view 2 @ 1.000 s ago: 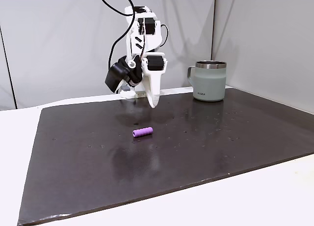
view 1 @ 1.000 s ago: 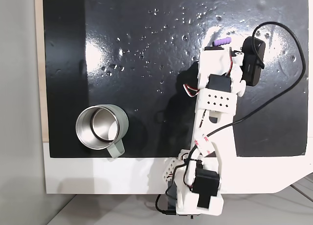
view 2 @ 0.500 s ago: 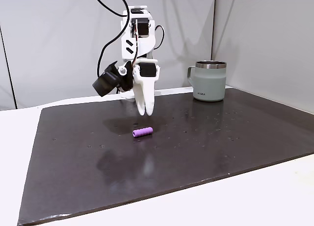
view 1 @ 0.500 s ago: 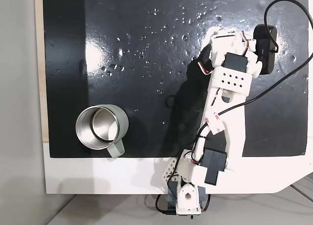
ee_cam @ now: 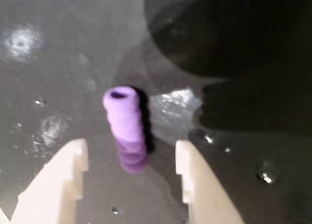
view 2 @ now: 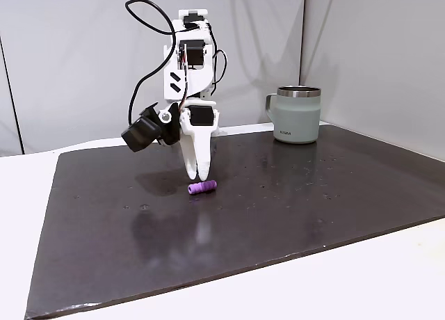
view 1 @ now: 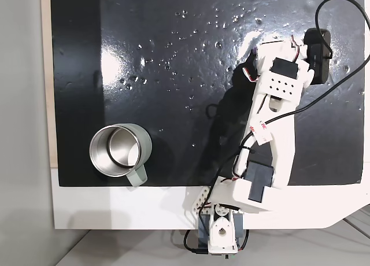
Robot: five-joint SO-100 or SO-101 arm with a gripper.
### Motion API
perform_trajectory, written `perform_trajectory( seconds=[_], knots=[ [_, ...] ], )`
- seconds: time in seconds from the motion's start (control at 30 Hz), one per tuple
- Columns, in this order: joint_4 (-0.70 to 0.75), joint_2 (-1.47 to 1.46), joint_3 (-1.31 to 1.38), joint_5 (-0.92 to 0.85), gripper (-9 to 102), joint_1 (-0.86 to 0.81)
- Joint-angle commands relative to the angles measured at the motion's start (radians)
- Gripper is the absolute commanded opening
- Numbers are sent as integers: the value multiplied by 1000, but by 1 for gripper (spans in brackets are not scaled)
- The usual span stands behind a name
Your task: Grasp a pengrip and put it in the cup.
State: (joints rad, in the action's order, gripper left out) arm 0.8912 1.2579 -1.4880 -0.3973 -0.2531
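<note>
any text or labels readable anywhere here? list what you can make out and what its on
Small dark print low on the side of the cup, in a fixed view: too small to read.
Red marks on a white sticker on the arm, in a fixed view: too small to read.
Nothing readable on the pengrip, the black mat or the gripper.

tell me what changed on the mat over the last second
The arm swung over and dropped: in the side fixed view the gripper has come down from mid-air to just above the mat, right behind the purple grip. In the wrist view the open fingers straddle the grip without touching it. The grip and the mug have not moved.
</note>
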Motion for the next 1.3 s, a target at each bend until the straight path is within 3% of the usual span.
perform_trajectory(
  seconds=[0.0,0.2,0.47,0.6,0.8,1.27],
  knots=[
    [-37,-9,89,-12,23,-12],
    [-54,-95,115,-44,22,-3],
    [80,-186,170,-110,15,28],
    [127,-201,195,-103,0,25],
    [225,-202,250,-40,0,15],
    [603,385,190,51,0,184]
  ],
)
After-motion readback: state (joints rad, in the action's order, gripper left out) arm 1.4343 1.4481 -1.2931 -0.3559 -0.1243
